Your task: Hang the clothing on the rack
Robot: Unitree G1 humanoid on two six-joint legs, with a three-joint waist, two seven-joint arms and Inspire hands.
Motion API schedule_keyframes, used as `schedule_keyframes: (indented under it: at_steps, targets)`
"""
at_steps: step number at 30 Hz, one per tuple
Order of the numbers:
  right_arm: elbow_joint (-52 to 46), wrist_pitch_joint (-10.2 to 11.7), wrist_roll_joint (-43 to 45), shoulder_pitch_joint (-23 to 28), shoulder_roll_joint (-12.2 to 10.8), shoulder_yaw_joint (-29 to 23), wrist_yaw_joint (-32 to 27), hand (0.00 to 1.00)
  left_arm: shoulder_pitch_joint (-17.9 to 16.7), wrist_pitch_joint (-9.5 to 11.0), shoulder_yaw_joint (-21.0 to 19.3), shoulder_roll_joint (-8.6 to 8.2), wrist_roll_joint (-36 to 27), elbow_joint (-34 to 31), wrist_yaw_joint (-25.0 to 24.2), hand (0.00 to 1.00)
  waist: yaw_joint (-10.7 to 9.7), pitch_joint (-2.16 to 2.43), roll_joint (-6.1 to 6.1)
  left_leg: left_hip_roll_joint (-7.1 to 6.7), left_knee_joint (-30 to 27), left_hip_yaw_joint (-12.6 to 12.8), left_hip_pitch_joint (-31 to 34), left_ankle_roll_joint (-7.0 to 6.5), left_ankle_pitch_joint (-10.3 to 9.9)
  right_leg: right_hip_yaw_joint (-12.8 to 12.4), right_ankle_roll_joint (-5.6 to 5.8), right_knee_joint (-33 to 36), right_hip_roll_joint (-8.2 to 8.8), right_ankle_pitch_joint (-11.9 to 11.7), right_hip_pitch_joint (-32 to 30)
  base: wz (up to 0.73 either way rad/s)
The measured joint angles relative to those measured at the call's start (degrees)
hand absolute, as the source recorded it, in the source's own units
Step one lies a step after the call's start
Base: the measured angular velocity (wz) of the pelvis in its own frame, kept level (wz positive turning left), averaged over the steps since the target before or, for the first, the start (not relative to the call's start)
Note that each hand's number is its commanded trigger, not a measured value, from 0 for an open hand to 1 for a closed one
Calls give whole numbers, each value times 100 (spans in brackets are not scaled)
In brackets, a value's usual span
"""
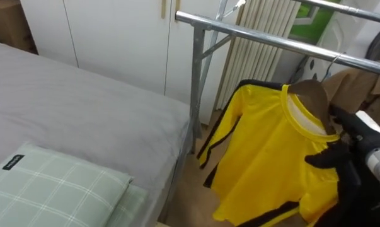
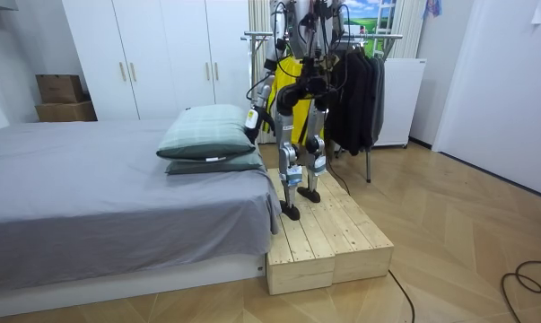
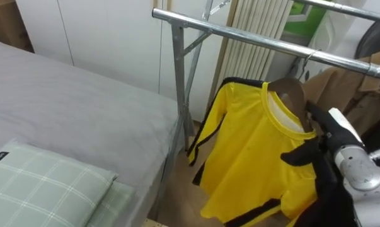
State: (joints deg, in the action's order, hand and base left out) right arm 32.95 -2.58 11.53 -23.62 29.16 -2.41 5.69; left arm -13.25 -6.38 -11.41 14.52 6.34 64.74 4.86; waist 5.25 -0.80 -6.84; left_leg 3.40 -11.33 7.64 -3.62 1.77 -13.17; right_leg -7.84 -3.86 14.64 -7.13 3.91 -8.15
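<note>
A yellow shirt (image 1: 265, 157) with black trim hangs on a wooden hanger (image 1: 309, 94). The hanger's hook (image 1: 331, 61) reaches up to the metal rail (image 1: 271, 39) of the clothes rack. My right hand (image 1: 331, 156) comes in from the lower right, its dark fingers spread open beside the shirt's right shoulder where it covers the hanger's arm. The same shirt (image 3: 253, 151) and right hand (image 3: 309, 152) show in the right eye view. In the room view I stand on a wooden platform (image 2: 328, 242) facing the rack, my left hand (image 2: 252, 118) low beside the bed.
A grey bed (image 1: 76, 120) with green checked pillows (image 1: 51, 189) lies to my left, close to the rack's upright post (image 1: 196, 88). Brown and dark clothes (image 1: 360, 88) hang further right on the rail. White wardrobes (image 1: 114, 31) and a pleated cream curtain stand behind.
</note>
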Motion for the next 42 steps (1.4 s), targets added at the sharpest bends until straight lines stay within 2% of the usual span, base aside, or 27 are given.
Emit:
schedule_keyframes:
  at_steps: [3, 11, 18, 21, 25, 29, 32, 35, 39, 42]
  targets:
    - [-228, 9, -8, 0, -34, 4, -49, 0, 0, -7, 155, 0, -1, 53, 0, 0, -41, 10, 46, -2, 2, 20, 9, 1, -1, -10, 1, -1, -1, 0, -9, 0]
    - [-1399, 12, 37, 89, -32, -13, -527, 0, -12, -171, 169, -7, 2, 55, -3, 0, -198, 15, 104, 8, 16, 20, 1, 2, 0, -1, 1, -14, -12, 0, -7, 0]
    - [-2608, 7, 492, 765, -85, -108, -810, 0, -14, -229, 135, -7, 4, 53, -8, 0, -217, 21, 109, 10, 45, 74, -28, 2, 0, -69, 1, -3, -32, 0, -15, -3]
    - [-2748, 9, 492, 808, -103, -108, -813, 0, -15, -245, 138, -7, -9, 53, -8, 0, -217, 21, 110, 9, 46, 106, -58, 1, 0, -145, 6, 2, -46, -4, 6, -6]
    - [-2748, 9, 505, 808, -227, -131, -851, 0, -15, -247, 144, -12, -11, 53, -9, 0, -220, 18, 113, 8, 43, 110, -81, 2, -1, -143, 23, -25, -44, -14, 48, 0]
    - [-2756, 9, 502, 812, -241, -138, -898, 0, -20, -246, 93, -64, -69, 53, -5, 0, -204, 16, 150, 12, 46, 158, -83, 1, -2, -145, 30, -78, -43, -56, 56, -5]
    - [-2985, 17, 452, 1027, -269, -139, -910, 0, -26, -247, 90, -87, -69, 53, -6, 0, -197, 14, 188, 19, 52, 183, -79, -3, -8, -139, 29, -92, -48, -70, 47, -4]
    - [-3050, 27, 471, 1220, -388, -138, -909, 0, -31, -247, 103, -112, -59, 55, -10, 0, -192, 12, 228, 26, 54, 183, -81, -4, -12, -132, 29, -99, -53, -70, 50, 0]
    - [-3412, 25, 648, 1644, -729, -102, -797, 0, -48, -247, 287, -132, -75, 76, -51, 0, -186, 26, 331, 30, 66, 185, -83, -4, -12, -136, 29, -70, -56, -70, 50, 0]
    - [-3415, 34, 462, 1752, -783, 12, -702, 0, -49, -246, 386, -132, -69, 130, -51, 0, -174, 33, 347, 28, 70, 204, -106, -2, -11, -171, 29, -77, -73, -66, 50, -3]
